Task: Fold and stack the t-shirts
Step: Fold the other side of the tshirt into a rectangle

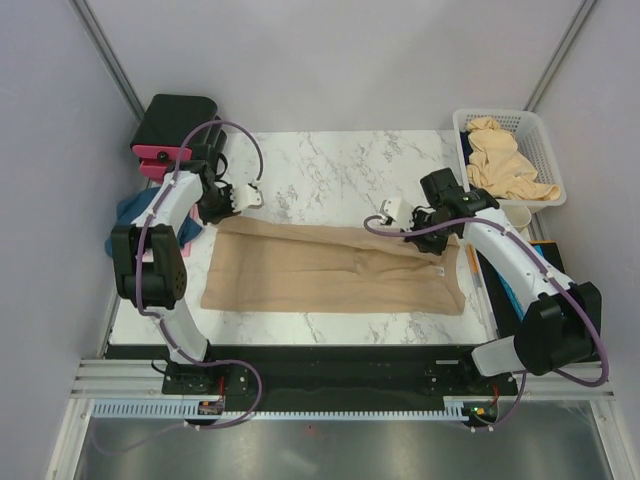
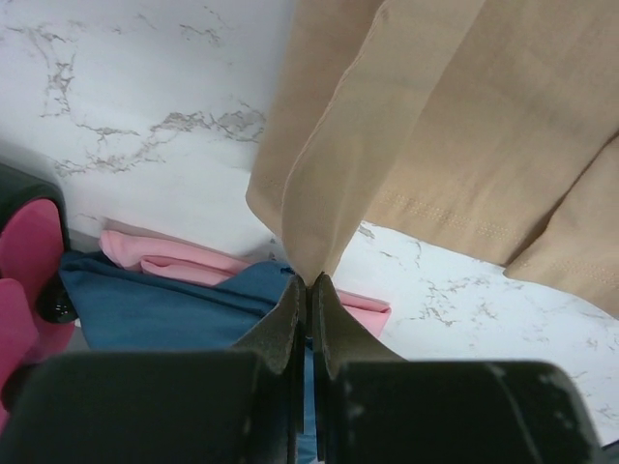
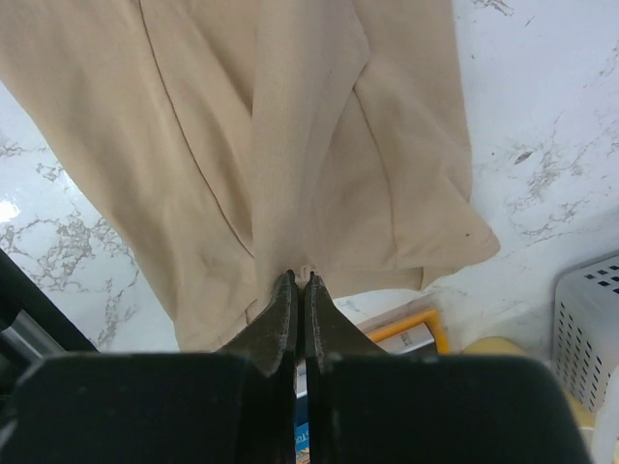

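Note:
A tan t-shirt lies stretched across the marble table. My left gripper is shut on its far left corner and holds the cloth pinched and lifted. My right gripper is shut on its far right edge, and the cloth hangs from the jaws. A dark blue t-shirt and a pink t-shirt lie folded together at the table's left edge, under my left gripper. More tan t-shirts are heaped in the basket.
A white mesh basket stands at the back right. A black-and-pink box stands at the back left. An orange-edged item lies on the table's right side below my right gripper.

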### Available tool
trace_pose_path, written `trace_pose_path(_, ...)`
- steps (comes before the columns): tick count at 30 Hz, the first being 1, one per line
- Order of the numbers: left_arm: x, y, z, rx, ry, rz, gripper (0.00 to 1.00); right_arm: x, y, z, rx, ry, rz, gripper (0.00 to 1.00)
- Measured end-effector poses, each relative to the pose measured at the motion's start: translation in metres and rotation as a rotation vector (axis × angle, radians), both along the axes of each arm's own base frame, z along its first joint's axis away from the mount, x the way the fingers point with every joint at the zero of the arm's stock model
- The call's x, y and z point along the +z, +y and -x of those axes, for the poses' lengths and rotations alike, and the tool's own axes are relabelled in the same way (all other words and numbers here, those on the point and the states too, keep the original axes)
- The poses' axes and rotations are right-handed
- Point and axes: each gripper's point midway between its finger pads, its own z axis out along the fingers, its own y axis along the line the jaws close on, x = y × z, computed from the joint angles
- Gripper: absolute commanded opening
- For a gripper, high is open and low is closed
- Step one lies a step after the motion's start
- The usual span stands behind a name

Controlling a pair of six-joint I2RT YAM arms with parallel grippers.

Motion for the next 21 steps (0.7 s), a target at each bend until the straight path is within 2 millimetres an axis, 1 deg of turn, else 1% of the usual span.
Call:
trace_pose_path(4, -0.003, 0.001, 0.011, -0.014, 0.015, -0.005, 0.02, -0.002, -0.005, 0.006, 0.034, -0.016, 0.028, 0.0)
trace_pose_path(13, -0.029, 0.005, 0.044, -0.028, 0.107, -0.024, 0.02, -0.004, -0.003, 0.013, 0.097, -0.024, 0.05, 0.0)
trace_pose_path(21, -0.031, 0.007, 0.047, -0.021, 0.118, -0.026, 0.02, -0.02, 0.005, 0.029, 0.151, 0.022, 0.06, 0.0)
